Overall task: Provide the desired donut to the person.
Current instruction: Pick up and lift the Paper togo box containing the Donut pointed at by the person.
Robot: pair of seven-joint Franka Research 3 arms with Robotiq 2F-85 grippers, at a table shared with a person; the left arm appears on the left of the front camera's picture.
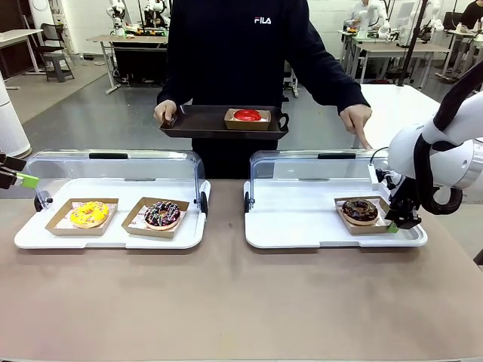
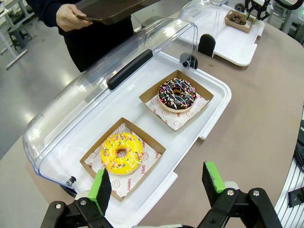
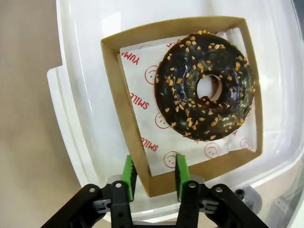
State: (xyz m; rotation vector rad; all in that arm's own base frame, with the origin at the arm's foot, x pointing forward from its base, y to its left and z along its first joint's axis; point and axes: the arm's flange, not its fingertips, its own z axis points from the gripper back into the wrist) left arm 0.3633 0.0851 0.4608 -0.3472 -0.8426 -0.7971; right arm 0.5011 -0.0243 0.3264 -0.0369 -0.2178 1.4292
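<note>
Requested item: the person (image 1: pixel 234 53) points one hand (image 1: pixel 356 121) down over the right display case (image 1: pixel 302 226). Judged target is the nut-topped chocolate donut (image 3: pixel 205 85).
Item location: in its cardboard tray (image 3: pixel 111 85) inside the open case, at 3 o'clock on the tabletop (image 1: pixel 226 302).
Grasp: the right gripper (image 3: pixel 153 164) is closing on the tray's 6 o'clock corner in its wrist view, one pad outside the wall and one inside.
Idle arm: the left gripper (image 2: pixel 156 185) is released, jaws wide, holding nothing, above the left display case (image 1: pixel 106 237) at 9 o'clock.
Done: the tray is reached. A red donut (image 1: pixel 247 115) already sits on the person's serving tray (image 1: pixel 196 124).
Remaining: finish the grip, lift out, carry across, set down on the serving tray.
Unclear: how firmly the pads will bite. From the front, the frame edge cuts off the left gripper.
</note>
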